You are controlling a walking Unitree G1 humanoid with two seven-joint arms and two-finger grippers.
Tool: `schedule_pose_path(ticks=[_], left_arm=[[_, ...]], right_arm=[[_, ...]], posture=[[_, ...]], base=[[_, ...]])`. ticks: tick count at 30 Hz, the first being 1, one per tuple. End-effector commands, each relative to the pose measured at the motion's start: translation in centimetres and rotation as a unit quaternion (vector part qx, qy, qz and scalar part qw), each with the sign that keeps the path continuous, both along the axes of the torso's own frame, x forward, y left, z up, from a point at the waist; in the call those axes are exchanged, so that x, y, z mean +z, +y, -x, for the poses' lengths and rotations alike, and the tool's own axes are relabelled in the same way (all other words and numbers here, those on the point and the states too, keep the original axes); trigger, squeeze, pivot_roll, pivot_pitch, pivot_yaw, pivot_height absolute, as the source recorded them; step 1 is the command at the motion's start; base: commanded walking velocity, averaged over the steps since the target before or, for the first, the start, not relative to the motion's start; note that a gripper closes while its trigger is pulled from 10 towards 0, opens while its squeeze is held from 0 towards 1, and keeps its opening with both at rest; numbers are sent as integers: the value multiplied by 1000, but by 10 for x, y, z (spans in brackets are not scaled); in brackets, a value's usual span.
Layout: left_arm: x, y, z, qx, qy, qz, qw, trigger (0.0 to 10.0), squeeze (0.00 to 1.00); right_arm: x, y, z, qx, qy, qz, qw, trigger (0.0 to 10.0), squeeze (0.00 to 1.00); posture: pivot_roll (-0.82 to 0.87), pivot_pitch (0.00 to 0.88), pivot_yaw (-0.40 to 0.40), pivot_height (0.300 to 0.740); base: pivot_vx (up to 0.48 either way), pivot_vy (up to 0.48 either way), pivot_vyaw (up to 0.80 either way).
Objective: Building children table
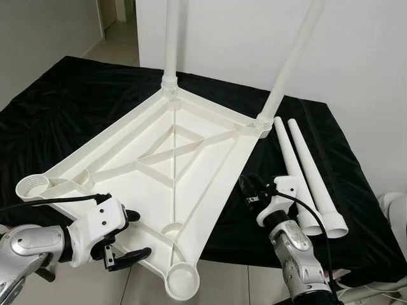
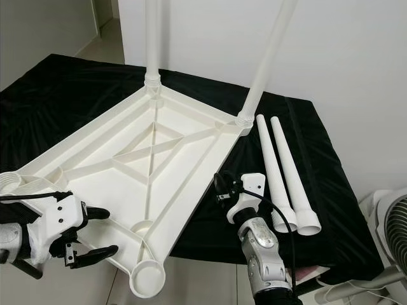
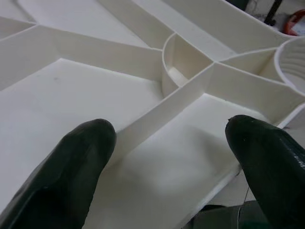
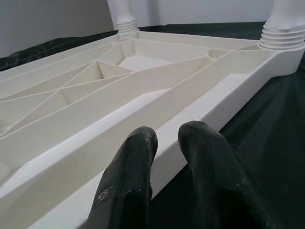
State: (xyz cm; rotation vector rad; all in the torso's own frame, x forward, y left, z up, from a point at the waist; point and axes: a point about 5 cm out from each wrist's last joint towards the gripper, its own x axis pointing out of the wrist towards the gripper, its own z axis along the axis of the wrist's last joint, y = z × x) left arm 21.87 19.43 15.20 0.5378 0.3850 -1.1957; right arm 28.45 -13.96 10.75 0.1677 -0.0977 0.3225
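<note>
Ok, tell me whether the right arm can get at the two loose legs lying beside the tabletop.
Probably yes. The right end effector sits at the tabletop edge, and the loose legs lie just beside it on the black cloth with nothing between.

A black cloth [image 1: 76, 101] is covering the worktop, a white wall [image 1: 375, 51] is standing behind it, and a fan [image 2: 388, 225] is sitting at the right edge.

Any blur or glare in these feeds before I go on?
Eye views: sharp, evenly lit, the white tabletop bright on the black cloth. Left wrist view: left gripper fingertips soft, ribs fairly crisp. Right wrist view: right gripper fingers near and soft, screwed-in legs clear.
</note>
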Motion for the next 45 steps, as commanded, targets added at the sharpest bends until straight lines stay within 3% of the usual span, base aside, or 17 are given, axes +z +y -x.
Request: schedule_pose_path(ticks=[1, 4, 6, 13, 20, 27, 29, 30, 32, 33, 34, 45], left_arm=[[-18, 1, -3, 8, 24, -24, 999, 10000, 0], [-19, 0, -9, 13, 14, -27, 999, 10000, 0], [-20, -5, -27, 28, -18, -30, 999, 10000, 0], [-21, -11, -39, 35, -47, -24, 998, 10000, 0], [-28, -15, -44, 15, -44, -29, 998, 10000, 0], [-29, -26, -39, -19, -26, 1, 999, 10000, 0], [-20, -34, -33, -52, -18, 42, 998, 10000, 0], [-20, -34, -33, -52, -18, 42, 998, 10000, 0], [1, -39, -37, -40, -24, 94, 994, 10000, 0], [1, -39, -37, -40, -24, 94, 994, 10000, 0], [13, -41, -40, -26, -32, 116, 992, 10000, 0], [24, -43, -47, -29, -60, 118, 991, 10000, 0]], right_arm=[[-2, -3, 2, -6, 5, 6, 1000, 10000, 0], [-3, -3, 3, -8, 5, 5, 1000, 10000, 0], [-3, -5, 4, -13, 6, 6, 1000, 10000, 0], [-3, -5, 4, -16, 6, 5, 1000, 10000, 0], [-4, -5, 7, -19, 8, 5, 1000, 10000, 0], [-3, -5, 6, -17, 7, 7, 1000, 10000, 0], [-2, -5, 5, -17, 6, 7, 1000, 10000, 0], [-2, -5, 5, -17, 6, 7, 1000, 10000, 0], [-3, -6, 6, -21, 6, 8, 1000, 10000, 0], [-3, -6, 6, -21, 6, 8, 1000, 10000, 0], [-3, -6, 7, -22, 7, 7, 1000, 10000, 0], [-3, -2, 5, -15, 6, 5, 1000, 10000, 0]], posture=[[-2, 55, -90, 740], [-5, 57, -87, 740], [-9, 60, -84, 740], [-18, 62, -80, 740], [-18, 66, -79, 740], [-16, 66, -81, 740], [-21, 64, -81, 740], [-21, 64, -81, 740], [-28, 60, -77, 740], [-28, 60, -77, 740], [-25, 60, -75, 740], [-15, 53, -81, 740]], base=[[0, 0, 0], [0, 0, 0], [0, 0, 0], [0, 0, 0], [0, 0, 0], [0, 0, 0], [0, 0, 0], [0, 0, 0], [0, 0, 0], [0, 0, 0], [0, 0, 0], [0, 0, 0]])
